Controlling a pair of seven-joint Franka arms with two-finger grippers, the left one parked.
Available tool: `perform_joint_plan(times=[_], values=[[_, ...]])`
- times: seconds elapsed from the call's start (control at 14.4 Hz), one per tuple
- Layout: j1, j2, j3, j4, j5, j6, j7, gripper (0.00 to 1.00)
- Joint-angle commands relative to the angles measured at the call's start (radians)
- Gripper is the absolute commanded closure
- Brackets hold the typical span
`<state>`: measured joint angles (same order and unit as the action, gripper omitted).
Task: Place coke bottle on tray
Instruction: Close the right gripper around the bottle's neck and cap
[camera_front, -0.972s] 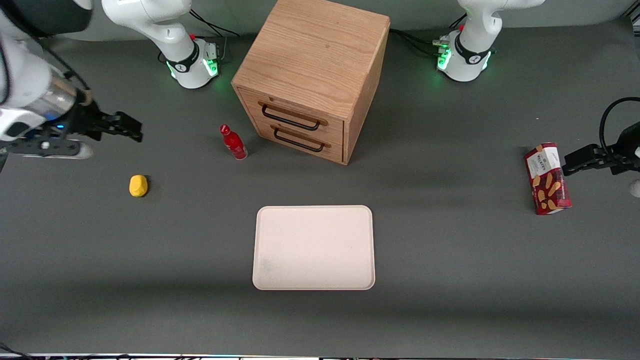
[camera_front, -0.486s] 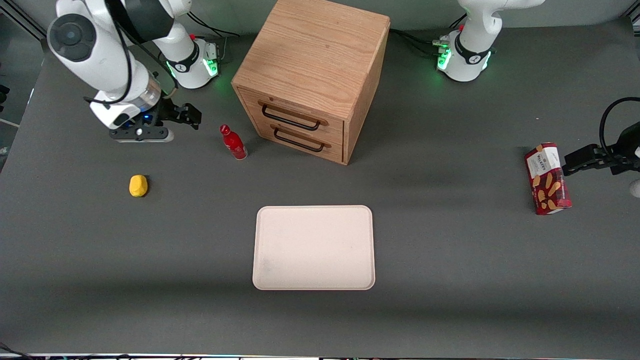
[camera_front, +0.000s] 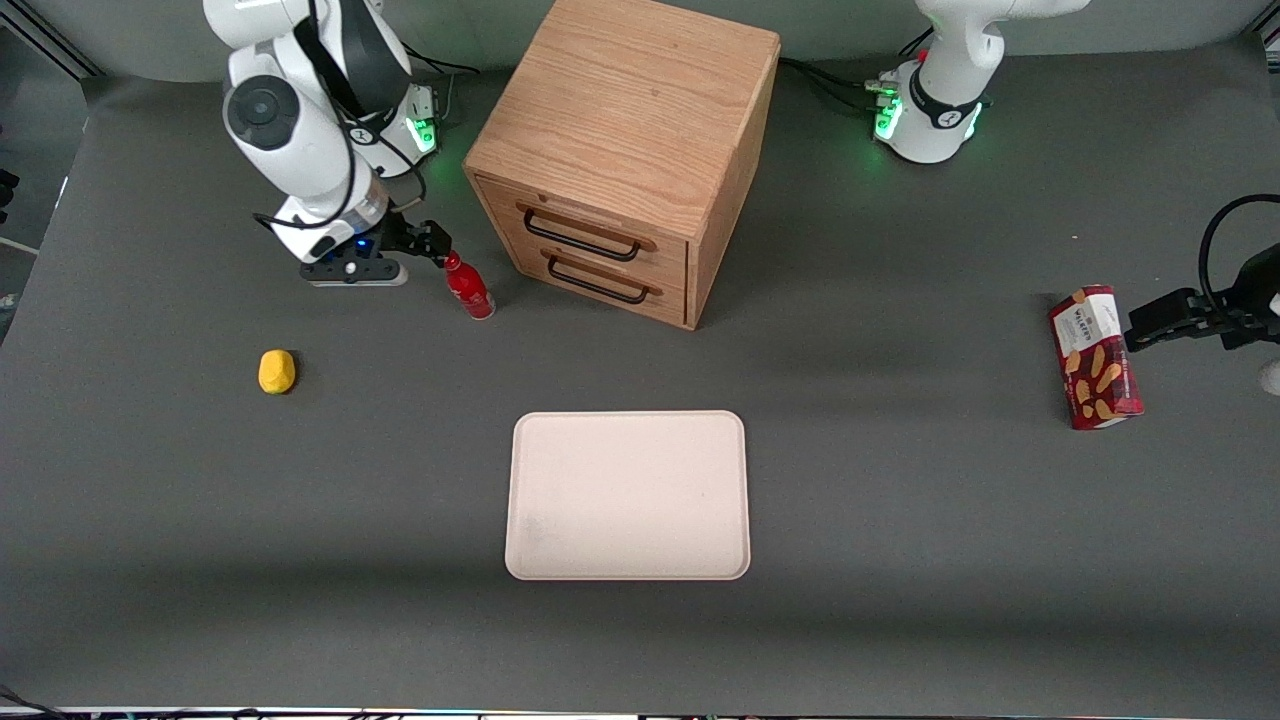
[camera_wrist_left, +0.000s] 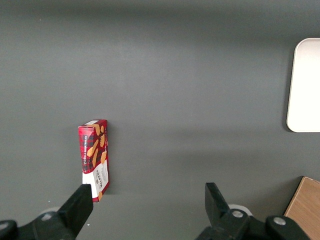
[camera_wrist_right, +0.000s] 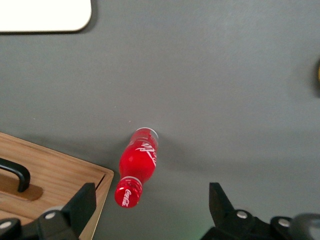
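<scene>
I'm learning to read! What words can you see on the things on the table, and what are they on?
"Coca-Cola": white script on the coke bottle and on its cap, only just legible.
"WALKERS": seems to be the name on the snack box, blurry, so not certain; its smaller print is unreadable.
No writing shows on the tray, wooden cabinet or yellow object.
The gripper, open, hovers above the bottle.
</scene>
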<state>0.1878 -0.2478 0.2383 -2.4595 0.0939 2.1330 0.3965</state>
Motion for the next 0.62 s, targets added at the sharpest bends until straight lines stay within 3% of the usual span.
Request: perform_joint_plan(times=[0.0,0.56], values=[[-0.001,-0.012,0.039,-0.052,0.026,0.062,0.035,0.00],[0.002,0.061,0.065,-0.125,0.026,0.191,0.051,0.00]])
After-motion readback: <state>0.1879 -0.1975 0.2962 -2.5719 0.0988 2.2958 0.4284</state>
